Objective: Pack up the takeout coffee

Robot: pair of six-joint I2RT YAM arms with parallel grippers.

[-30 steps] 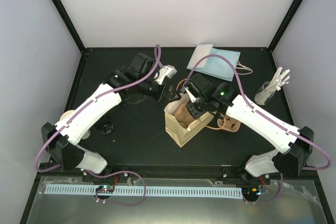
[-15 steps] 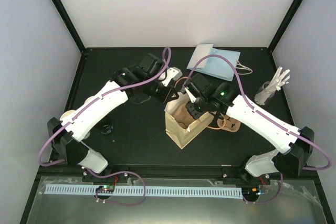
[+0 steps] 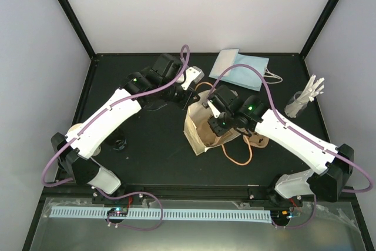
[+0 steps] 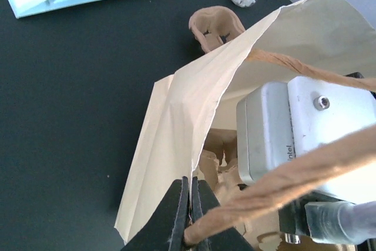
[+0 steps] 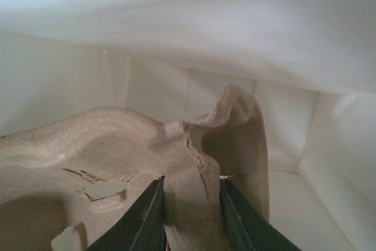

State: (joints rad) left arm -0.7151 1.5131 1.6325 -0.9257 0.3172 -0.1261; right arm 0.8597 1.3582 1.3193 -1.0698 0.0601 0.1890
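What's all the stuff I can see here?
paper bag: one, tan, middle, open
cup carrier: one, brown, inside the bag
spare carrier: one, brown, right of the bag
blue bag: one, light blue, far side, flat
clear cup: one, see-through, far right, holding white utensils
takeout coffee: one, black lid, left side
cream cups: count hidden, cream, far left
left pincer: one, dark, shut on the bag's rim
right pincer: one, dark, shut on the cup carrier

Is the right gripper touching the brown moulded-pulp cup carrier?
Touching. Right wrist view: the right gripper clamps the carrier, jaws pressed on both sides.
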